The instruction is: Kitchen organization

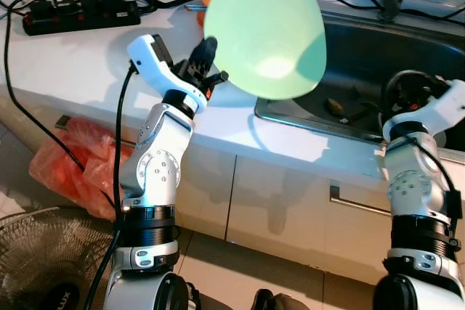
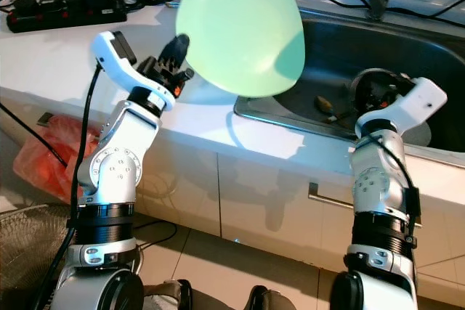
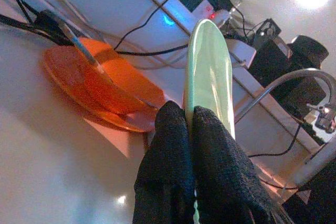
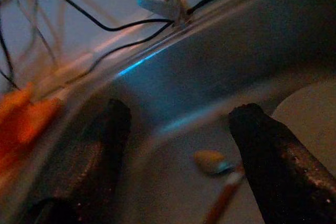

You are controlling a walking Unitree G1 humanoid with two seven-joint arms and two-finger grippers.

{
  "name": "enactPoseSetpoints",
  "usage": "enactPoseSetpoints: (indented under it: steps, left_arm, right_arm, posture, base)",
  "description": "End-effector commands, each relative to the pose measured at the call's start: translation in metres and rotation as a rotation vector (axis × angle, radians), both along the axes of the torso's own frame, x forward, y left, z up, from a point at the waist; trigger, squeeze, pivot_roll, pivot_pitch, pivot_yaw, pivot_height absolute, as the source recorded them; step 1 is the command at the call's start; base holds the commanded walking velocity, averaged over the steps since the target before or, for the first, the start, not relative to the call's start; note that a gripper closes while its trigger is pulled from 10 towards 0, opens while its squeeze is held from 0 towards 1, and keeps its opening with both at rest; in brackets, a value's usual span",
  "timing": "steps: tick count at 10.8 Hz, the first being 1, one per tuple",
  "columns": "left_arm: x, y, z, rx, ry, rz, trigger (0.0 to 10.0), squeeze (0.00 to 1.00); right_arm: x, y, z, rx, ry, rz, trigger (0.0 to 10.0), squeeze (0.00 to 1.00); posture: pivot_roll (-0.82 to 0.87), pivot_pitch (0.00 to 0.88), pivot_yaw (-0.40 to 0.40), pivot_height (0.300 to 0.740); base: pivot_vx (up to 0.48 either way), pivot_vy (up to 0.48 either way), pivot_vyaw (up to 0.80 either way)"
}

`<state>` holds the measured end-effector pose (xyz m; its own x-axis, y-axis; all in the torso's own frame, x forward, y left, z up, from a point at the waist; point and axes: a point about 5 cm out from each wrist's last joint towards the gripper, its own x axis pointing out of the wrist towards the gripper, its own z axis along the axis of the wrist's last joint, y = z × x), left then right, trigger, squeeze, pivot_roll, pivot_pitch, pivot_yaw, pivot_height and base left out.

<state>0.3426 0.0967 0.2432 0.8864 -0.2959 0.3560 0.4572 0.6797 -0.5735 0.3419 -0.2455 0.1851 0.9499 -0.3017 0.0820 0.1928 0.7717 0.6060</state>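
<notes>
left pincer (image 1: 205, 63): clenched on the rim of the green plate (image 1: 265, 30), held on edge above the surface (image 1: 80, 63)
plate axis: runs up and away from the fingertips, toward the sink (image 1: 407, 56)
right pincer (image 4: 178, 145): released, empty, over the sink (farther from the plate)

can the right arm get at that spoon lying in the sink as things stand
Probably yes. The right gripper hangs open over the sink, and the right wrist view shows the spoon on the basin floor between its fingers with nothing over it. The left gripper holds the green plate off to the side.
</notes>
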Motion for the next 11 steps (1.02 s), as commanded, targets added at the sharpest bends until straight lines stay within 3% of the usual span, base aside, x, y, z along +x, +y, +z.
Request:
enactPoseSetpoints:
  steps: [1,3,5,7,11]
  left_arm:
    - [-0.001,-0.017,0.023,-0.057,-0.088,-0.058,10.0,0.0]
    - [0.003,-0.023,0.024,-0.081,-0.097,-0.08,10.0,0.0]
    - [0.004,-0.032,0.026,-0.113,-0.102,-0.133,10.0,0.0]
    - [0.004,-0.042,0.026,-0.125,-0.101,-0.18,10.0,0.0]
    - [0.007,-0.04,0.034,-0.215,-0.117,-0.18,10.0,0.0]
  right_arm:
    - [0.0,-0.001,0.012,0.083,-0.067,0.034,10.0,0.0]
    - [-0.001,0.013,0.02,0.225,-0.133,0.179,10.0,0.0]
    - [-0.004,0.029,0.032,0.293,-0.223,0.316,10.0,0.0]
    - [-0.009,0.048,0.037,0.294,-0.268,0.437,10.0,0.0]
    - [-0.011,0.052,0.034,0.315,-0.258,0.477,10.0,0.0]
  posture:
    - [0.15,0.136,-0.009,0.74]
    - [0.14,0.135,-0.008,0.74]
    - [0.14,0.134,-0.006,0.74]
    - [0.14,0.135,-0.007,0.74]
    - [0.14,0.137,-0.008,0.74]
  base:
    - [0.0,0.0,0.0]
    - [0.0,0.0,0.0]
    - [0.0,0.0,0.0]
    - [0.0,0.0,0.0]
    - [0.0,0.0,0.0]
